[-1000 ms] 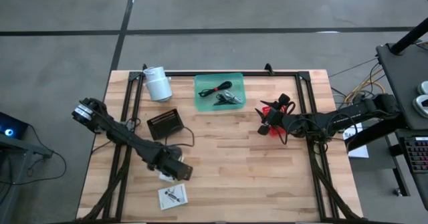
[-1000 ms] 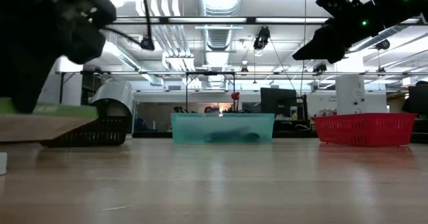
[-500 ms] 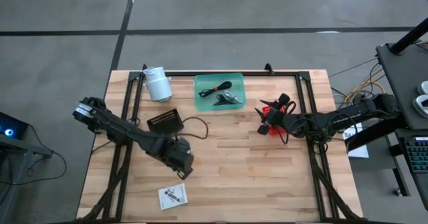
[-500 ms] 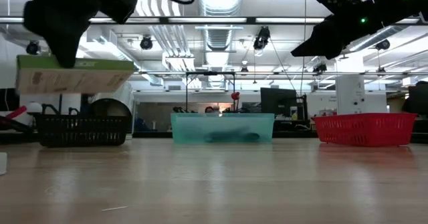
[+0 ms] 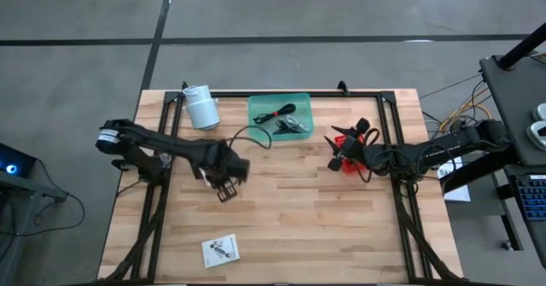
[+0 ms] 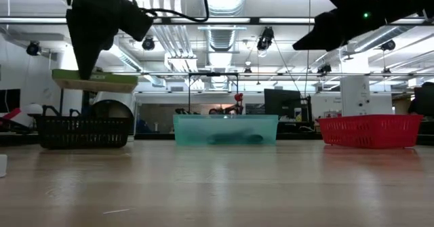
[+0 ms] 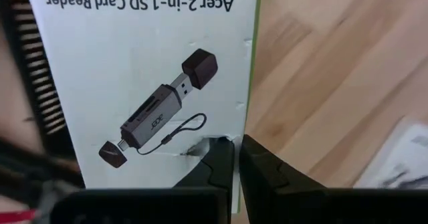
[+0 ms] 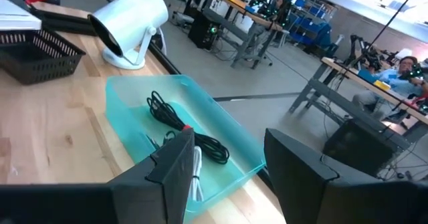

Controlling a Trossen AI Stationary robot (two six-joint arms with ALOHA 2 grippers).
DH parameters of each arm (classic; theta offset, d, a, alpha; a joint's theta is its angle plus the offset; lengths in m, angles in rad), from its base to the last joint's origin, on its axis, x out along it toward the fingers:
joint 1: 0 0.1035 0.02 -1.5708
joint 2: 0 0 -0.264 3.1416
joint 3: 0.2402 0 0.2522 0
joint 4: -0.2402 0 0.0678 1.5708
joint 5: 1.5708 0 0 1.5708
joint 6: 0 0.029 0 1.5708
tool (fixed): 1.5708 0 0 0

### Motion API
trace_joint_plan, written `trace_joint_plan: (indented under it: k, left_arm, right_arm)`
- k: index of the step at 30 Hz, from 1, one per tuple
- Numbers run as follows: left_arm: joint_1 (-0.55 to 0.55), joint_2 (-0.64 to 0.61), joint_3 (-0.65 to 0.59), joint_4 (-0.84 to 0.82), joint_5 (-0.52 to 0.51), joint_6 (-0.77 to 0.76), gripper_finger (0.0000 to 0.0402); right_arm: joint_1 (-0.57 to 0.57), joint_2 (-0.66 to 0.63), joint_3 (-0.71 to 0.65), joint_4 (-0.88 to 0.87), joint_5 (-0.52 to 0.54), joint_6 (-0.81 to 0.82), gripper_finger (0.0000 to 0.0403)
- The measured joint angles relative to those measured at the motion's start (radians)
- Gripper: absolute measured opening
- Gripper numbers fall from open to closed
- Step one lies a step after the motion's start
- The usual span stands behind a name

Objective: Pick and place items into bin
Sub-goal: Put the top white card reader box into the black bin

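High view: the left gripper [image 5: 223, 177] hangs over the wooden table [image 5: 290, 226], clamped on a card-reader packet [image 5: 211, 164]; the green bin [image 5: 280, 117] lies beyond it toward the far edge, already holding a black cable [image 5: 271, 113], and a second white packet [image 5: 221, 250] rests on the table nearer the front edge, well apart from the claw. The white cylindrical device [image 5: 201, 107] stands just beside the bin. The right gripper [image 5: 339, 154] waits above the red basket [image 5: 348, 141], to the bin's other side. Low view: the left gripper [image 6: 87, 68] holds the packet [image 6: 95, 83] roughly level and clear of the table, above the black basket [image 6: 83, 131], a height that would likely let it clear the bin's [image 6: 226, 129] wall. Left wrist view: the two fingers [image 7: 215, 162] are closed on the packet's [image 7: 147, 77] edge, a pinch suited to a thin flat card; the print shows an Acer SD card reader. Right wrist view: the right claw's fingers [image 8: 175, 164] stand spread with nothing between them; ahead lie the bin [image 8: 231, 147], its cable [image 8: 179, 122] and a silvery-white cord [image 8: 196, 170], with the white device [image 8: 127, 22] beyond.
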Motion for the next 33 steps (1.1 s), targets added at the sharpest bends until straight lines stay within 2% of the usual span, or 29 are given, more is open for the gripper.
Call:
trace_joint_plan:
  k: [7,11,23,33]
  left_arm:
    - [0.092,-0.003,-0.012,-0.053,-0.017,0.175,0.0]
    - [0.134,-0.003,-0.032,-0.071,-0.066,0.25,0.0]
    - [0.236,-0.003,-0.148,-0.062,-0.046,0.275,0.0]
    - [0.248,-0.002,-0.216,0.018,-0.046,0.326,0.0]
  right_arm:
    - [0.0,0.0,0.0,0.02,0.0,0.0,0.0169]
    - [0.0,0.0,0.0,0.023,0.0,0.0,0.0169]
    - [0.0,0.0,0.0,0.04,0.0,0.0,0.0169]
    - [0.0,0.0,0.0,0.04,0.0,0.0,0.0169]
